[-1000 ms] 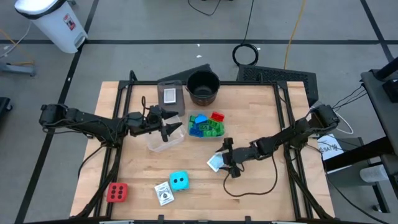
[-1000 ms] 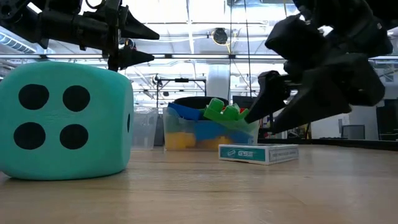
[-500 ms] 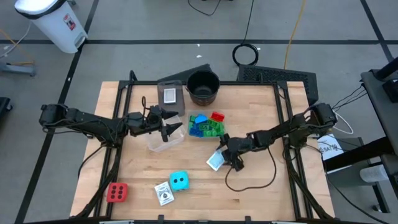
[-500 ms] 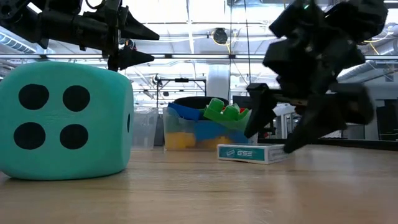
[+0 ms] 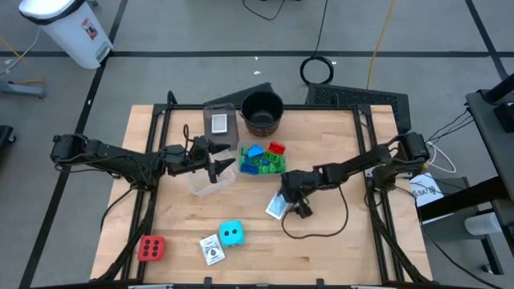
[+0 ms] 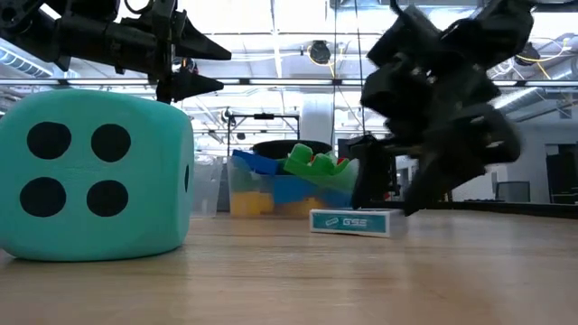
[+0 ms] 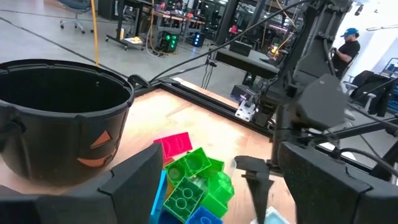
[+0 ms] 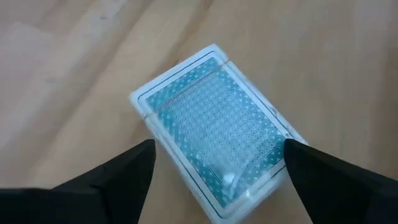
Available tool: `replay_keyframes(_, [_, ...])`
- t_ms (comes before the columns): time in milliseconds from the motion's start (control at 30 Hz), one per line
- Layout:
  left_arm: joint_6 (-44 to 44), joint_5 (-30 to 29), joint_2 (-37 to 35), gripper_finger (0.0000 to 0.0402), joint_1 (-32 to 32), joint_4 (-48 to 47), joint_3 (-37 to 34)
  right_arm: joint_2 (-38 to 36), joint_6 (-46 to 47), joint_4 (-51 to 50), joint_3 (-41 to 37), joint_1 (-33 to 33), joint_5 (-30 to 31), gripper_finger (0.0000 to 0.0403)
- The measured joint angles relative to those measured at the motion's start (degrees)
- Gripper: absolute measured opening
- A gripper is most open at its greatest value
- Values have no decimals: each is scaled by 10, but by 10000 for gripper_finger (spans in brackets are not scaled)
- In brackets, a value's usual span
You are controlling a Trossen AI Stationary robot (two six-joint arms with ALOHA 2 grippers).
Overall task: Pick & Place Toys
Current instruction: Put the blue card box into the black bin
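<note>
A teal, white-bordered card box (image 8: pixel 214 124) lies flat on the table right of centre (image 5: pixel 276 209). My right gripper (image 8: pixel 219 146) is open and slants down over it, one finger on each side (image 6: pixel 384 208). My left gripper (image 5: pixel 227 166) hangs open and level above an empty clear tub (image 5: pixel 210 180), touching nothing. A clear tub of green, blue and red blocks (image 5: pixel 263 160) stands between the arms. A cyan dotted cube (image 5: pixel 231 234), a red dotted cube (image 5: pixel 150 248) and loose cards (image 5: pixel 211 250) rest near the front edge. My right gripper straddles the card box from above, slanting in from the table's right. One fingertip (image 8: pixel 292 149) is right at the box's corner (image 8: pixel 283 134), and I cannot tell whether it touches. The box lies flat on the wood.
A black round pot (image 5: pixel 262 112) and a clear tub holding a card (image 5: pixel 219 122) stand at the far edge. A black cable (image 5: pixel 321 229) loops on the table below my right arm. Bare wood lies at the near right.
My right gripper has sunk lower and tipped further down over the card box. The tub of blocks and the card box have shifted slightly toward the left.
</note>
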Motion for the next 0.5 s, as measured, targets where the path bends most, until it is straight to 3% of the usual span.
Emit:
replay_keyframes(400, [-8, 0, 0, 324, 0, -4, 0, -100, 87, -53, -4, 143, -7, 320])
replay_keyframes(500, [-8, 0, 0, 324, 0, -4, 0, -104, 86, -14, -4, 176, 77, 320])
